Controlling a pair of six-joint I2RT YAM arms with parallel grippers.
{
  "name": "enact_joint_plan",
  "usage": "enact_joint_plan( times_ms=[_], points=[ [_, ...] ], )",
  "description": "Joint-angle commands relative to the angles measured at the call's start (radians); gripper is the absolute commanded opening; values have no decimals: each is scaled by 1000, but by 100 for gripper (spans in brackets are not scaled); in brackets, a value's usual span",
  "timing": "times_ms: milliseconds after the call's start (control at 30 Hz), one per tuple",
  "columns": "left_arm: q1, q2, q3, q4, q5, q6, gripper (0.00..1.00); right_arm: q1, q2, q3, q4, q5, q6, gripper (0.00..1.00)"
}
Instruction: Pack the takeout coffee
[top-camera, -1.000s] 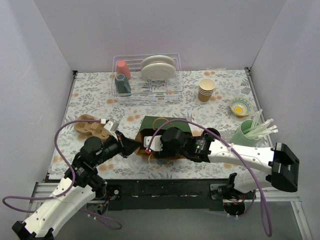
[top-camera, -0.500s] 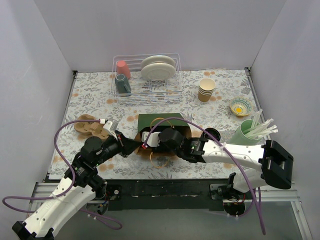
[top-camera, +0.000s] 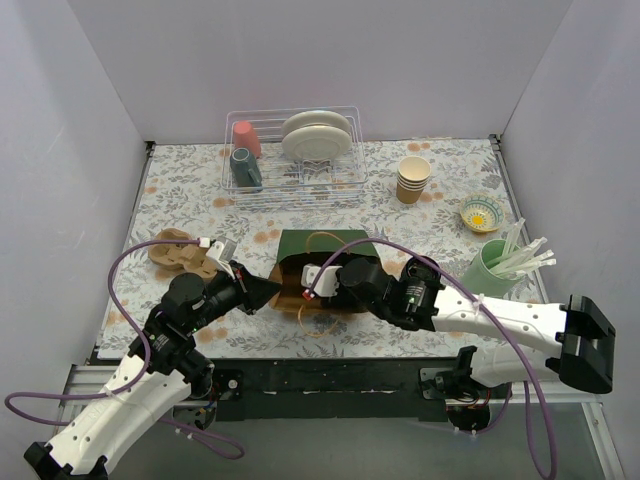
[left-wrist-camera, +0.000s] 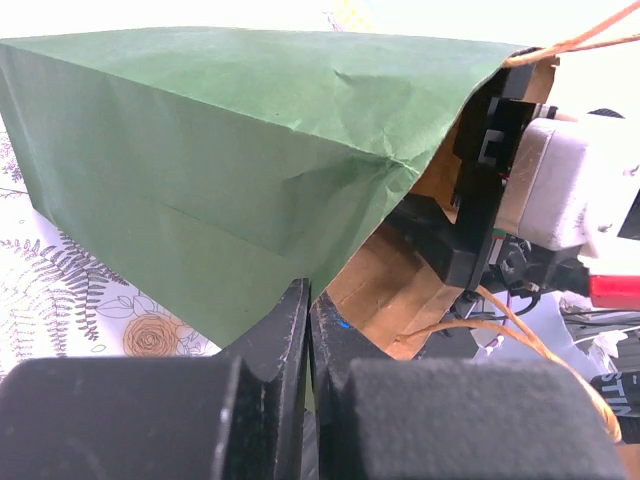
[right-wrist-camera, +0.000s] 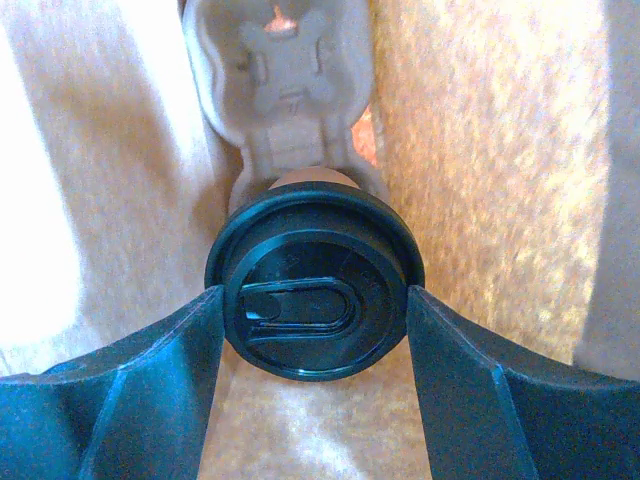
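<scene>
The takeout coffee (right-wrist-camera: 315, 295), a brown cup under a black lid, stands in a pulp carrier (right-wrist-camera: 285, 70) inside the green paper bag (top-camera: 325, 245), which lies on its side mid-table. My right gripper (right-wrist-camera: 312, 310) reaches into the bag's mouth, its fingers (right-wrist-camera: 150, 370) spread on either side of the lid. In the top view the right gripper (top-camera: 318, 285) is half hidden in the bag and the cup is hidden. My left gripper (left-wrist-camera: 308, 300) is shut on the edge of the bag (left-wrist-camera: 230, 170) at its left, and it also shows in the top view (top-camera: 268, 290).
A dish rack (top-camera: 295, 160) with plates and cups stands at the back. A stack of lidless paper cups (top-camera: 413, 180) and a small bowl (top-camera: 482, 212) are back right. A green cup of straws (top-camera: 500, 262), a loose black lid (top-camera: 425, 268) and a second pulp carrier (top-camera: 180, 252) lie around.
My right arm pushed left, deeper into the bag, then drew back to the right. The bag's mouth shifted a little. My left arm has held still.
</scene>
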Motion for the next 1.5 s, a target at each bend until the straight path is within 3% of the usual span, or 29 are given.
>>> enact_joint_plan(
  times_ms=[0, 1467],
  points=[
    [1, -3, 6, 6, -3, 12, 0, -14, -37, -26, -47, 2, 15, 31],
    [1, -10, -4, 19, 37, -18, 0, -80, 63, -135, 298, 22, -123, 28]
  ],
)
